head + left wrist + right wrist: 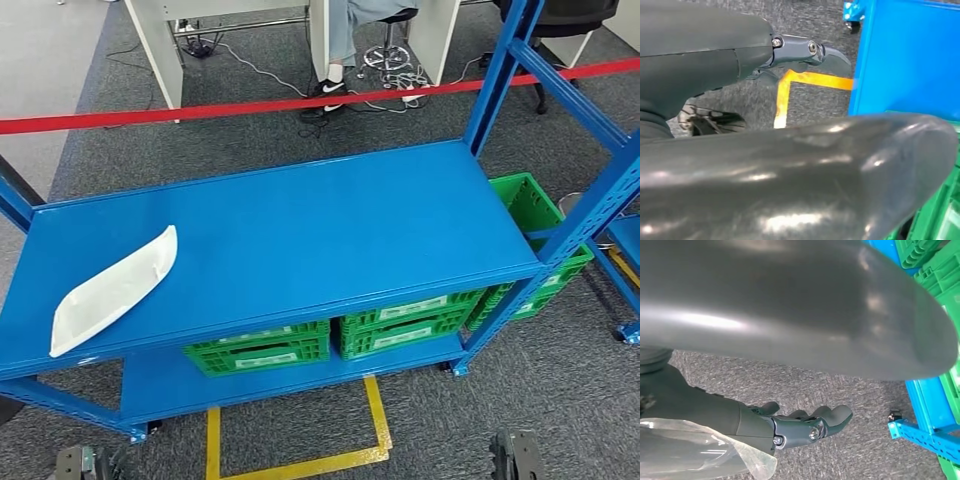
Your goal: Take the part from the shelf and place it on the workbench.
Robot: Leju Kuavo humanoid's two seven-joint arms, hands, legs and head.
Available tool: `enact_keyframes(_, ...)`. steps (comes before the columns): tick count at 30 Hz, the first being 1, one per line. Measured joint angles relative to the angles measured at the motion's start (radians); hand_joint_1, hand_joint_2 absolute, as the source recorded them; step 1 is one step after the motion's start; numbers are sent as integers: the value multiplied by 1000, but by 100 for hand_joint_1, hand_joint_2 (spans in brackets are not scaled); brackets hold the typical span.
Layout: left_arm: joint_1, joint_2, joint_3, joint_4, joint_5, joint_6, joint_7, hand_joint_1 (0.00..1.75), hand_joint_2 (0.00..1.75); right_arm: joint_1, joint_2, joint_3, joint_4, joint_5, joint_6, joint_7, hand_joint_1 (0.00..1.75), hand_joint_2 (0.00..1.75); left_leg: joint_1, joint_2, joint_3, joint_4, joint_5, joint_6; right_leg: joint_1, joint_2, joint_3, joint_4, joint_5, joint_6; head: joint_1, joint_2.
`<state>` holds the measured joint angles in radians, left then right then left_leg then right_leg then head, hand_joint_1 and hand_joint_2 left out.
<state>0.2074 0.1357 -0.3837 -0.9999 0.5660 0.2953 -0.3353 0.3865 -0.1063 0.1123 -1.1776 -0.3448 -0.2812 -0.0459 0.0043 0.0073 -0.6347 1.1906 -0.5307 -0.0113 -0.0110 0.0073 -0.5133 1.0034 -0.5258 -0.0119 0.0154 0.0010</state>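
The white curved plastic part lay untouched on the blue metal shelf; both the left hand and the right hand hung released, holding nothing.

The seated person behind the red barrier tape is cut off by the upper edge of the head view; one sees legs and a black shoe, no more. The labels on the green plastic crates under the blue metal shelf are too small to read. In the left wrist view, the thick grey thumb hides much of the left robot hand. In the right wrist view, the same happens to the right robot hand.
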Motion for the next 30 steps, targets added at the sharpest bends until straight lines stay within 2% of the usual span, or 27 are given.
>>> enact_keyframes(1, 0, 1, 0, 0, 0, 0, 0, 0, 0, -1, 0, 0, 0, 0, 0, 0, 0, 0, -2, -1, 25, -63, 38, 7, 1, 1, 5, 0, -6, 2, 0, 0)
enact_keyframes(2, -1, 1, 0, 1, 0, 0, 0, 0, 0, -1, 0, 1, 1, 0, 0, 0, 0, 0, -4, -1, 47, -120, 61, 14, 2, 3, 9, 0, -12, 7, 0, 0)
enact_keyframes(3, -1, 2, 0, 1, 0, 0, 0, 0, 0, -2, 0, 1, 1, -1, 0, 0, 0, 0, -7, -2, 60, -154, 68, 21, 2, 3, 9, 0, -15, 12, 1, 0)
enact_keyframes(4, -2, 2, 0, 1, 0, 0, 0, 0, 0, -2, 0, 2, 1, -2, -1, 0, 0, 0, -10, -2, 65, -166, 62, 26, 2, 3, 8, -1, -17, 19, 1, 0)
enact_keyframes(5, -2, 2, 0, 2, 0, 0, 0, 0, 44, -2, 0, 2, 1, -4, -2, -1, 0, 0, -11, -2, 67, -176, 59, 29, 1, 3, 11, -5, -15, 25, 1, 0)
enact_keyframes(6, -1, 2, 1, 2, 0, 1, 0, 0, 87, -1, 0, 3, 1, -10, -5, -2, 0, 44, -11, -3, 68, -181, 62, 28, 1, 3, 14, -9, -13, 27, 1, 0)
enact_keyframes(8, -2, 0, 1, 3, 2, 4, 0, 0, 175, -2, -3, 8, 1, -30, -16, -8, 0, 131, -9, -4, 73, -194, 67, 24, 3, 2, 20, -16, -7, 23, 2, 0)
enact_keyframes(9, -3, -2, 1, 3, 2, 6, 1, 0, 175, -3, -7, 11, 2, -43, -24, -12, 0, 175, -8, -4, 75, -197, 68, 22, 4, 2, 23, -17, -6, 18, 3, 0)
enact_keyframes(12, -8, -6, 5, 15, -12, 5, 18, 0, 175, -14, -17, 24, 16, -58, -40, -27, 0, 175, -11, -5, 78, -197, 62, 27, 2, 1, 30, -28, -9, 11, 4, 0)
enact_keyframes(13, -10, -8, 10, 24, -24, 0, 29, 0, 131, -20, -18, 27, 29, -54, -41, -30, 0, 175, -12, -5, 78, -197, 61, 29, 1, 1, 31, -31, -10, 12, 4, 0)
enact_keyframes(16, -14, -15, 32, 62, -69, -21, 58, 0, 0, -36, -19, 30, 82, -24, -24, -29, 0, 44, -14, -5, 80, -197, 58, 34, -1, 1, 27, -36, -12, 18, 3, 0)
enact_keyframes(17, -15, -17, 40, 75, -85, -30, 67, 0, 0, -42, -19, 30, 100, -13, -15, -27, 0, 0, -15, -5, 81, -197, 58, 35, -1, 0, 26, -36, -13, 23, 4, 0)
enact_keyframes(20, -16, -24, 67, 117, -132, -56, 94, 0, 0, -59, -18, 30, 158, 22, 13, -19, 0, 0, -16, -5, 84, -196, 57, 37, -3, 0, 27, -37, -14, 34, 3, 0)
enact_keyframes(30, -22, -58, 167, 269, -288, -141, 180, 0, 0, -117, 2, 9, 362, 138, 109, 4, 0, 0, -13, -5, 88, -197, 57, 37, -1, -1, 30, -37, -16, 37, 3, 0)
